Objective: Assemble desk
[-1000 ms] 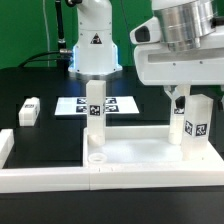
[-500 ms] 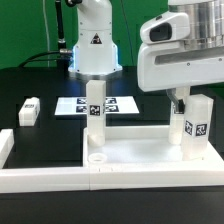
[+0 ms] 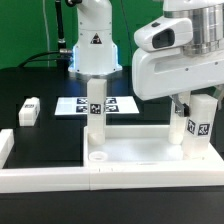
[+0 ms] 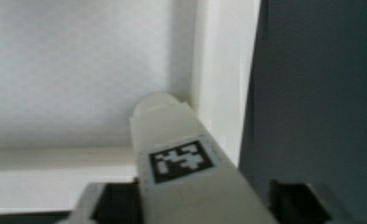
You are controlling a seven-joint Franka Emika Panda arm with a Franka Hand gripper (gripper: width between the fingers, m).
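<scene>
Three legs stood upright on the tabletop [image 3: 140, 150], which lay rim up on the black table [image 3: 40, 85], bordered at front and on the exterior view's left by the white rails [image 3: 45, 178]. The left leg [image 3: 96, 108] rose from the far corner on the exterior view's left, its tag facing the camera. A round socket [image 3: 97, 157] showed in the near corner in front of it. The right leg [image 3: 198, 122] stood close to the rim on the exterior view's right, tag also forward; whether it sat in a socket could not be told. The gripper [image 3: 190, 104] hung straight over the right leg, whose top reached up between the fingers [image 4: 109, 203]. In the wrist view that leg appeared end on, narrowing toward the tabletop, with one dark finger on each side of it. The jaws stood close around the leg, but whether the pads pressed it or only flanked it could not be told. A fourth leg [image 3: 28, 110] lay flat on the table, well apart from the tabletop, toward the exterior view's left. The marker board [image 3: 70, 104] lay behind the left leg, which hid its middle. Behind the board stood the arm's base [image 3: 93, 45], against a green backdrop [image 3: 25, 30].
</scene>
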